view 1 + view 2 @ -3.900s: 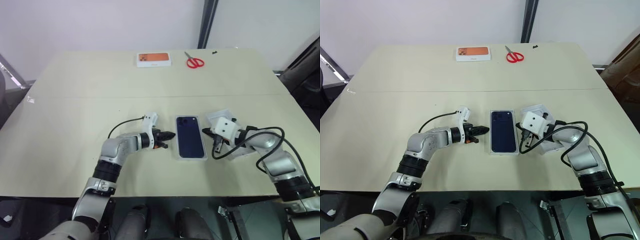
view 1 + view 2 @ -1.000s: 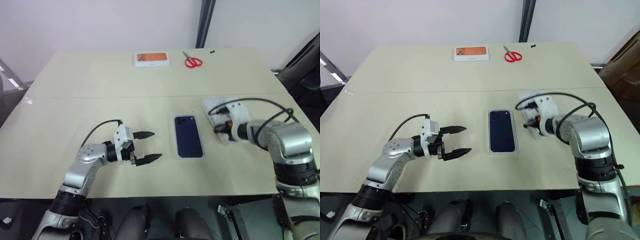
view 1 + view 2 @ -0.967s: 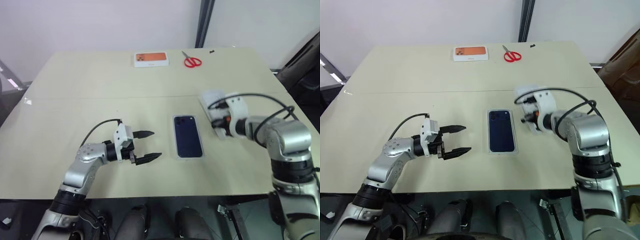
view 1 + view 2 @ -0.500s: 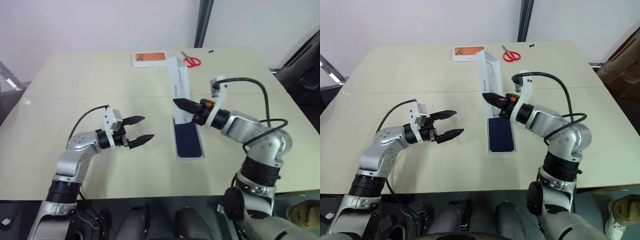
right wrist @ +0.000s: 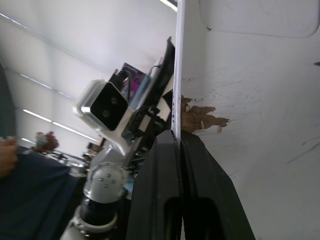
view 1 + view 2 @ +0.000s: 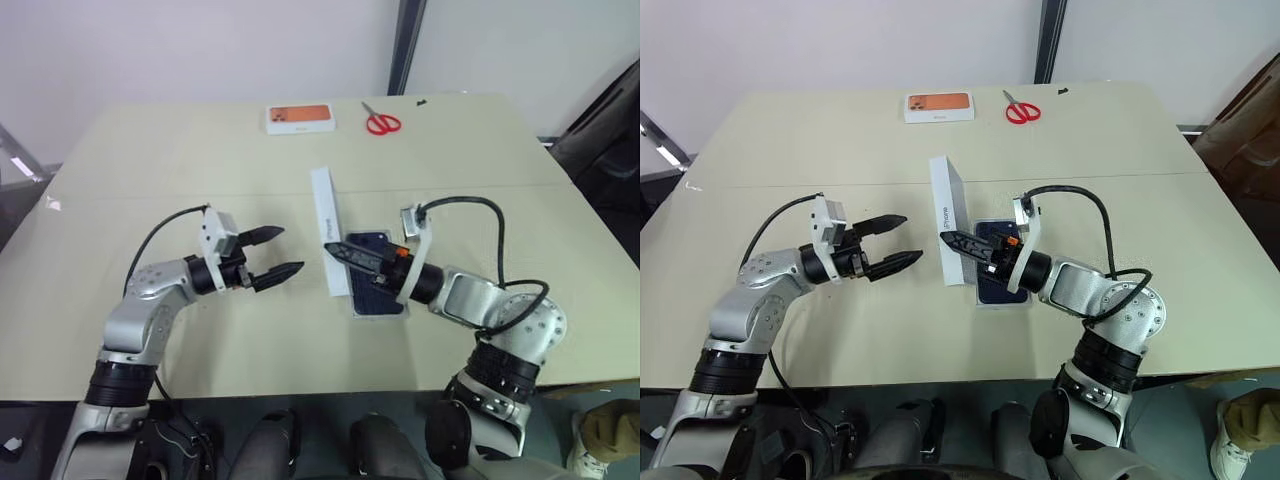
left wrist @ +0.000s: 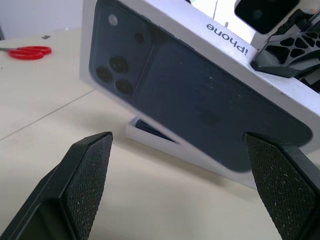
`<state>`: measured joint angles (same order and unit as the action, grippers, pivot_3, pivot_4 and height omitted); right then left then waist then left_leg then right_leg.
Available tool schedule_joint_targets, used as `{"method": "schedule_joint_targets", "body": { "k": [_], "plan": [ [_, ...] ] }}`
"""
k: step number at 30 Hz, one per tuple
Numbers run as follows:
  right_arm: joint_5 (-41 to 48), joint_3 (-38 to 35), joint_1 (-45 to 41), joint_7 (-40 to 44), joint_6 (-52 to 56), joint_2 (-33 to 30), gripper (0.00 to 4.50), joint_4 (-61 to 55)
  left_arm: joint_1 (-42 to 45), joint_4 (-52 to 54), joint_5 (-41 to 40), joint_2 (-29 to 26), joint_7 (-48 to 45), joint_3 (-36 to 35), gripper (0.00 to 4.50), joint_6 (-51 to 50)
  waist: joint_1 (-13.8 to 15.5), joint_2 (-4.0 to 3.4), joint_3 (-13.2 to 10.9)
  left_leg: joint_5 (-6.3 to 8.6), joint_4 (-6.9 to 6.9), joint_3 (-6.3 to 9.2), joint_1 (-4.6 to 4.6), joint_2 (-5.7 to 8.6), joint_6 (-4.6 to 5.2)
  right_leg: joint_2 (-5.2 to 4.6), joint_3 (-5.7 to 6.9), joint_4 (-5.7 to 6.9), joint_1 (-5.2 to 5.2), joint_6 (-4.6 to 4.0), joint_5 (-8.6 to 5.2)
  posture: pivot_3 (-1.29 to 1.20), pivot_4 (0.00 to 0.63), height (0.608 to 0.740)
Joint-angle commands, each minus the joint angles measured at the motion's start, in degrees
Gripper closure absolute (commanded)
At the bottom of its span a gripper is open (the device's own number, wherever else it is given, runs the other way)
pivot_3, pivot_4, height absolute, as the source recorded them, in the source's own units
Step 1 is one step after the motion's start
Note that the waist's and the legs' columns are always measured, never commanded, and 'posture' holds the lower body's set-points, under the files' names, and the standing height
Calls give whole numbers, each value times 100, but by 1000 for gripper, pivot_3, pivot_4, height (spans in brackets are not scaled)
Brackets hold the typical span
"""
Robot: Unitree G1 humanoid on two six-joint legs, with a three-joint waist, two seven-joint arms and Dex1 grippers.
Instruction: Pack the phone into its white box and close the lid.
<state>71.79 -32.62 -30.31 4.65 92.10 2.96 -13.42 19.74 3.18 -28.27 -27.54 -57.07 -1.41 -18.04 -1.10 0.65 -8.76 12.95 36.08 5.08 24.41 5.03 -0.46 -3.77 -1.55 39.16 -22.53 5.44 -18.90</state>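
Your slim dark navy phone (image 6: 377,265) lies flat in the shallow white box tray (image 6: 380,311) at the middle of the pale beige counter (image 6: 300,170), its middle part hidden behind your right arm. Just beside it on its left, the white rectangular lid (image 6: 951,232) is lifted off the counter and stands on edge, tilted. In the left wrist view its outer face carries a printed picture of a dark phone (image 7: 190,97) and lettering on the side wall. Your right pincer (image 6: 962,243) is clamped shut on the lid's thin wall, the two black fingers pressed together on its edge in the right wrist view. Your left pincer (image 6: 284,252) hangs above the counter, left of the lid and apart from it, its fingers spread wide and pointing at the lid's printed face. At the far edge of the counter lie an orange-topped white box (image 6: 300,118) and red-handled scissors (image 6: 383,122), well apart from the phone.
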Motion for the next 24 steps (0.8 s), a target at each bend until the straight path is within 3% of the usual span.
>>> {"method": "schedule_joint_targets", "body": {
  "k": [1,7,8,11,16,17,20,24],
  "plan": [
    [877,-60,141,-838,-117,88,4477,315,-97,279,-122,44,47,-100,94,79,-4,0,0,0,0,0,0,0,0,0,0,0,0,0,0,0,150,734],
    [2368,880,618,-1897,-821,-571,4477,470,-270,436,-158,89,72,1,94,-102,-8,-3,-1,0,2,-2,2,0,1,-1,-1,-1,1,0,0,0,150,734],
    [2530,1053,685,-1986,-966,-709,4494,450,-313,436,-168,73,29,48,352,-162,-10,-3,-1,0,2,-2,1,0,1,-1,-2,-1,1,0,0,0,150,734],
    [2976,1489,823,-2169,-1426,-1094,4500,425,-404,431,-88,82,36,148,1445,-213,-15,-3,-2,0,0,-2,1,-2,2,1,-1,-1,2,0,0,0,150,734],
    [3375,2028,977,-2298,-2032,-1656,4500,504,-504,445,21,175,78,367,4133,-166,8,-3,-1,2,6,-2,1,-2,6,0,2,-7,12,1,-1,0,150,734],
    [3294,2093,985,-2309,-2131,-1747,4215,528,-503,406,84,241,107,438,4498,-113,6,-3,-1,2,6,-2,1,-1,7,0,2,-8,12,1,-1,0,150,734],
    [3239,2253,967,-2261,-2406,-1982,3093,550,-440,272,129,422,197,559,4500,-153,10,-2,-1,2,6,-2,1,-2,8,1,3,-8,12,1,-1,0,150,734],
    [2948,2197,734,-2040,-2741,-2318,1016,621,-269,77,366,706,368,691,4500,101,18,-2,-2,2,7,-3,1,-2,8,1,3,-9,13,1,-1,0,150,734]
  ]
}}
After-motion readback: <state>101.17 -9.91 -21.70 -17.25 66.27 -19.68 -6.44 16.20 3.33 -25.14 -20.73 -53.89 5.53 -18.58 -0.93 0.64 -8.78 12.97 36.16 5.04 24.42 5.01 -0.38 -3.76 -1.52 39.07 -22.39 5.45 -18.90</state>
